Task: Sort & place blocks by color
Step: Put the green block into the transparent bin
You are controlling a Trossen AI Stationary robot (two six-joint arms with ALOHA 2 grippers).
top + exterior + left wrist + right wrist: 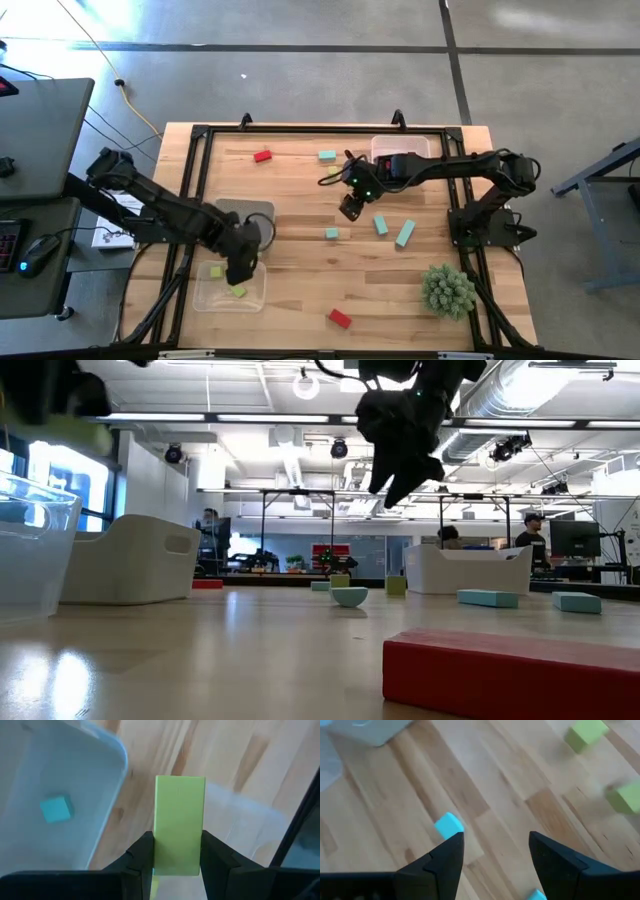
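Wooden surface (300,200) scattered with blocks, left fingers (177,855) clamped on green bar (179,822) above near-left tray (205,295), its lower end hidden; right fingers (495,852) open, empty, mid-surface.

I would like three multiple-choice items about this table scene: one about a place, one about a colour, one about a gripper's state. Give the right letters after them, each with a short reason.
1. Where is the left gripper?
A. over the clear tray at the near left
B. beside the plant ball
C. at the table's far right corner

2. What colour is the bar between the left gripper's fingers?
A. red
B. teal
C. yellow-green

3. How is the right gripper?
A. shut on a red block
B. open and empty
C. shut on a teal cube

Answers: 1 A, the high view shows it above the clear tray. 2 C, the left wrist view shows the yellow-green bar clamped. 3 B, the right wrist view shows only bare table between its fingers.
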